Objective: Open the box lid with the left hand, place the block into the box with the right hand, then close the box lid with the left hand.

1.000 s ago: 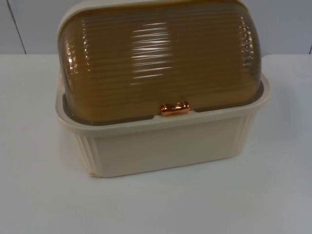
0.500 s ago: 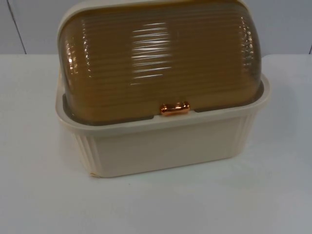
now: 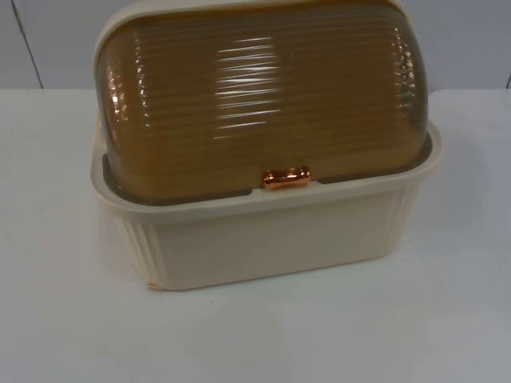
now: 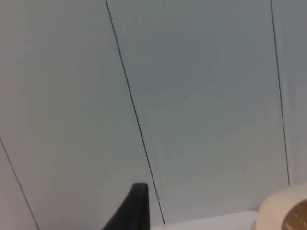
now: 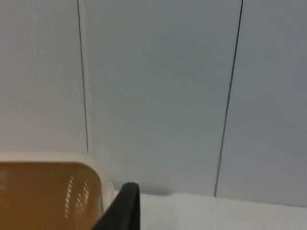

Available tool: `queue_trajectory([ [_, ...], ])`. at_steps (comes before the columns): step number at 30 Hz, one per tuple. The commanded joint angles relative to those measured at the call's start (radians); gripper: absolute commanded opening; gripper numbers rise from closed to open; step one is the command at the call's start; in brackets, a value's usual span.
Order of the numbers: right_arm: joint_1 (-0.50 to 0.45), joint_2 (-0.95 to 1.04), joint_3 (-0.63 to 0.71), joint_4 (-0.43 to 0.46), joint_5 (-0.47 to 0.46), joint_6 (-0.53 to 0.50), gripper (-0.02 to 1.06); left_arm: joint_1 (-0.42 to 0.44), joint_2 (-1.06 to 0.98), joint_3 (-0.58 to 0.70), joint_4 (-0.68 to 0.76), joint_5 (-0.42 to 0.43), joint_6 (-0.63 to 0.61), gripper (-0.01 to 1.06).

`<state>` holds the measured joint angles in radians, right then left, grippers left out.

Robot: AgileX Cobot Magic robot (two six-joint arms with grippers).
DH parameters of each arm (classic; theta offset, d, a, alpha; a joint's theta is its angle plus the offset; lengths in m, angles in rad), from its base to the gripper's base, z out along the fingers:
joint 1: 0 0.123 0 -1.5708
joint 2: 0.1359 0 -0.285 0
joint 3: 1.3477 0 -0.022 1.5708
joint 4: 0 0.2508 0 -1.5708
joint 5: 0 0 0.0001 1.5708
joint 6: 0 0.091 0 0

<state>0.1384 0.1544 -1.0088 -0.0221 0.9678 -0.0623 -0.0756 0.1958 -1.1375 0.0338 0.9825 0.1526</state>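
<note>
A cream ribbed box [image 3: 271, 239] stands in the middle of the table in the top view. Its amber, ribbed, domed lid [image 3: 263, 104] lies down on the box rim. A small copper handle [image 3: 287, 178] sits at the lid's front edge. My left gripper [image 4: 132, 211] is held up off to the box's left and faces the wall, with a cream corner of the box [image 4: 283, 206] beside it. My right gripper [image 5: 122, 208] hangs next to the amber lid [image 5: 48, 196] and its cream frame [image 5: 57, 157], also facing the wall. Both arms wait.
The white table top [image 3: 64, 319] spreads in front of and to both sides of the box. The grey partition wall [image 3: 48, 40] with thin dark seams rises right behind it.
</note>
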Motion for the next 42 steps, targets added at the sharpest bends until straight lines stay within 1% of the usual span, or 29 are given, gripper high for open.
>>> queue_trajectory([
  [1,0.002,-0.003,-0.005,-0.02,0.033,-0.013,1.05,-0.006,-0.008,0.05,-0.022,0.015,-0.018,1.03],
  [3,0.003,-0.003,-0.005,-0.02,0.048,-0.013,1.05,-0.006,-0.008,0.101,-0.048,0.013,-0.02,1.03],
  [6,0.003,-0.003,-0.005,-0.02,0.075,-0.013,1.05,-0.006,-0.008,0.245,-0.071,0.015,-0.02,1.03],
  [7,0.003,-0.003,-0.005,-0.02,0.075,-0.013,1.05,-0.006,-0.008,0.245,-0.071,0.015,-0.02,1.03],
  [9,0.003,-0.003,-0.005,-0.02,0.1,-0.013,1.05,-0.006,-0.008,0.306,-0.078,0.017,-0.02,1.03],
  [10,0.003,-0.008,0.011,-0.022,0.118,-0.013,1.05,-0.006,-0.008,0.356,-0.09,0.029,-0.02,1.03],
  [12,0.003,-0.019,0.047,-0.022,0.165,-0.013,1.05,-0.006,-0.008,0.413,-0.115,0.038,-0.022,1.03],
  [13,0.003,-0.019,0.047,-0.022,0.165,-0.013,1.05,-0.006,-0.008,0.413,-0.115,0.038,-0.022,1.03],
  [14,0.003,-0.025,0.075,-0.022,0.178,-0.011,1.05,-0.006,-0.01,0.432,-0.124,0.038,-0.022,1.03],
  [18,0.003,-0.068,0.152,-0.017,0.197,0.011,1.05,-0.006,-0.049,0.445,-0.142,0.026,-0.025,1.03],
  [21,0.003,-0.096,0.156,-0.011,0.192,0.009,1.05,-0.006,-0.101,0.441,-0.155,0.004,-0.028,1.03],
  [22,0.003,-0.118,0.151,-0.006,0.176,0.009,1.05,-0.006,-0.138,0.441,-0.172,-0.017,-0.028,1.03],
  [24,0.003,-0.154,0.151,0.008,0.099,0.009,1.05,-0.006,-0.196,0.441,-0.184,-0.064,-0.028,1.03],
  [25,0.003,-0.154,0.151,0.013,0.076,0.009,1.05,-0.006,-0.196,0.436,-0.176,-0.065,-0.028,1.03],
  [26,0.003,-0.154,0.151,0.013,0.076,0.009,1.05,-0.006,-0.196,0.436,-0.176,-0.065,-0.028,1.03],
  [27,0.003,-0.154,0.135,0.002,0.09,0.006,1.05,-0.006,-0.196,0.421,-0.173,-0.036,-0.028,1.03],
  [28,0.003,-0.154,0.133,0.0,0.091,0.002,1.05,-0.006,-0.196,0.421,-0.17,-0.027,-0.028,1.03],
  [30,0.003,-0.154,0.136,0.0,0.08,-0.025,1.05,-0.004,-0.196,0.435,-0.161,-0.029,-0.019,1.03],
  [32,0.003,-0.154,0.136,0.0,0.082,-0.024,1.05,-0.004,-0.196,0.435,-0.152,-0.031,-0.019,1.03],
  [36,0.003,-0.154,0.15,0.0,0.114,-0.025,1.05,-0.004,-0.196,0.435,-0.113,-0.003,-0.019,1.03],
  [38,0.003,-0.154,0.182,0.0,0.139,-0.025,1.05,-0.004,-0.196,0.435,-0.096,0.032,-0.019,1.03],
  [42,0.003,-0.154,0.286,0.0,0.154,-0.025,1.05,-0.004,-0.196,0.443,-0.093,0.087,-0.019,1.03],
])
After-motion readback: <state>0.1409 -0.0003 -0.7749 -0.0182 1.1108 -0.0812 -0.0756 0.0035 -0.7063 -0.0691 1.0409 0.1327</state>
